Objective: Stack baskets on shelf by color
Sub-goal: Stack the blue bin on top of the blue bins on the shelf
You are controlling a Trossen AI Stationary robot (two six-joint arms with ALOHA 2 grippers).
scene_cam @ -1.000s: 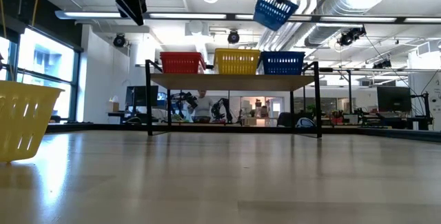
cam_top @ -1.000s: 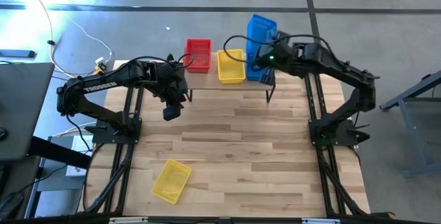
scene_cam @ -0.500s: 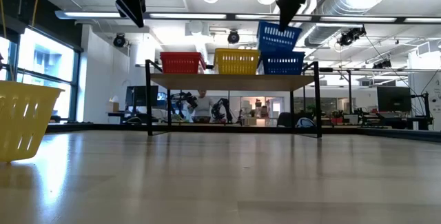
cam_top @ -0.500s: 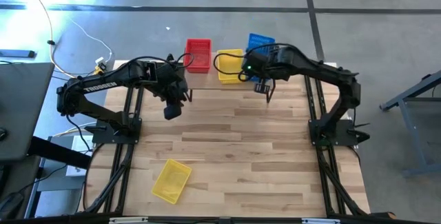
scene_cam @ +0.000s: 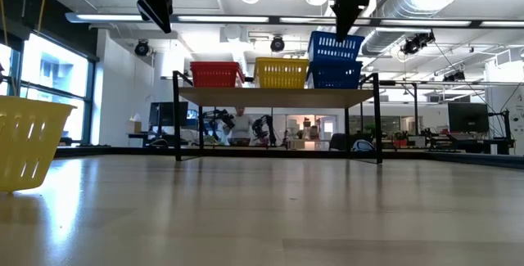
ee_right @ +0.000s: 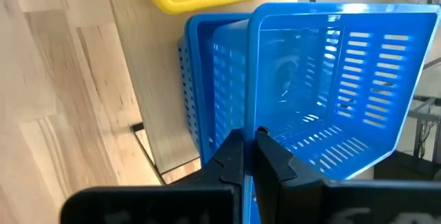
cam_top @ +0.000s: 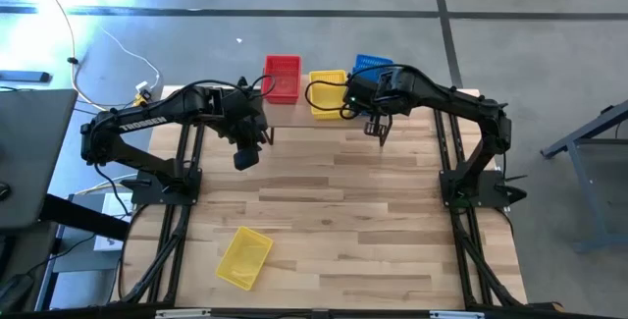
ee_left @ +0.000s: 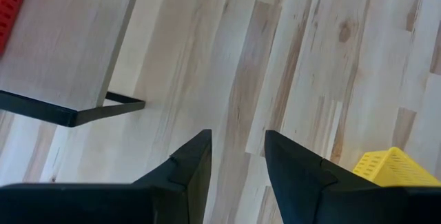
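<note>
On our left arm [cam_top: 147, 123] we are reading "TROSSEN", its jaws hanging released over the tabletop [cam_top: 343, 221]; our right gripper [ee_right: 244, 148] is grasping a blue basket [ee_right: 337, 79] above the shelf [scene_cam: 278, 96].

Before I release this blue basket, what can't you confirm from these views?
- Blue stack, high view: the right arm covers most of it, so how far the held basket has nested is unclear.
- Right gripper: its grip point on the rim is hidden behind its own jaws.
- Loose yellow basket, low view: cut off by the picture edge.
</note>
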